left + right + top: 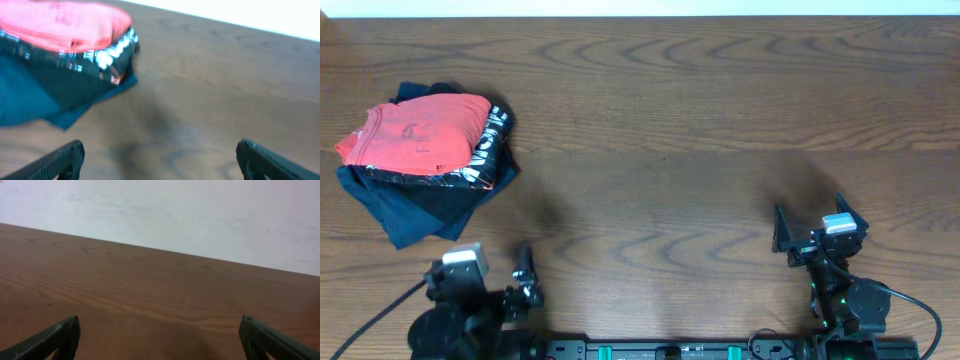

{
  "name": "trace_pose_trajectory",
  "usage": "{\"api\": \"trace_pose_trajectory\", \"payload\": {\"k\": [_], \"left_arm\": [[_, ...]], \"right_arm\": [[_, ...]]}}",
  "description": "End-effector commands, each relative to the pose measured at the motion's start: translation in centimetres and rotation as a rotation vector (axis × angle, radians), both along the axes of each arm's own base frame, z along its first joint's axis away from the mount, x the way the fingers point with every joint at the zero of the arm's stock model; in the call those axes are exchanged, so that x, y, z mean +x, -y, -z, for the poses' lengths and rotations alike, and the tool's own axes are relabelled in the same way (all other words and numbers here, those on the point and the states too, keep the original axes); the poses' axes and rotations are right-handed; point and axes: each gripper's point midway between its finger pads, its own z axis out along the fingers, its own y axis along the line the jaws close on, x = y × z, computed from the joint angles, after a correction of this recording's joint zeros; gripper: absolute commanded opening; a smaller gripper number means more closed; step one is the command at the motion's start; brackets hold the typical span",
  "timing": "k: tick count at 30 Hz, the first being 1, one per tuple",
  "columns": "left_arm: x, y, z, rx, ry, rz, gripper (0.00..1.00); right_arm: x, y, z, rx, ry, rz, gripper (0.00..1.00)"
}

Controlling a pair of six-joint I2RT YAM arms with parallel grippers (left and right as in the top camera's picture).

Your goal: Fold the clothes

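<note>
Black, wedge-shaped fingers [62, 161] of the left pincer [160, 159] sit at the bottom corners of its wrist view, spread wide apart with only bare wood between them; it holds nothing. The right pincer [160, 337] is likewise spread wide and empty, its matte fingers framing plain board and a pale, faintly mottled wall [200, 210] beyond.

Largest of all is the worktop [670, 120], a dark brown slab with smooth, swirling wood grain. At its left far part lies a heap of dark navy-black garments [415, 205], soft and limp, with ragged, angular edges spilling out toward the left arm. One of them shows a band of blocky white lettering [490, 150] along its right side.

On top of that heap rests the red-orange T-shirt [420, 130], folded into a plump, rounded rectangle of matte cotton, with a faint darker mark on its upper face. It lies well apart from both pincers.
</note>
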Motion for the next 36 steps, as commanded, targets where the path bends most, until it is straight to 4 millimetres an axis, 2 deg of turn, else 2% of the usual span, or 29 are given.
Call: {"api": "trace_pose_trajectory", "payload": {"k": [1,4,8,17,22,36], "left_arm": [[1.5,-0.3,2.4,0.012,-0.021,-0.009,0.98],[3.5,-0.4,4.8,0.011,-0.014,-0.008,0.98],[5.3,-0.3,6.9,0.009,0.031,0.001,0.98],[8.2,-0.1,7.2,0.023,0.278,0.019,0.98],[9.1,-0.2,8.0,0.084,0.333,0.036,0.98],[9.2,0.5,8.1,0.079,0.342,0.065,0.98]], "right_arm": [[0.0,-0.2,0.1,-0.013,0.000,-0.013,0.99],[0.0,-0.2,0.1,-0.013,0.000,-0.013,0.99],[0.0,-0.2,0.1,-0.013,0.000,-0.013,0.99],[0.0,-0.2,0.1,-0.013,0.000,-0.013,0.99],[0.0,-0.2,0.1,-0.013,0.000,-0.013,0.99],[0.0,-0.2,0.1,-0.013,0.000,-0.013,0.99]]}}
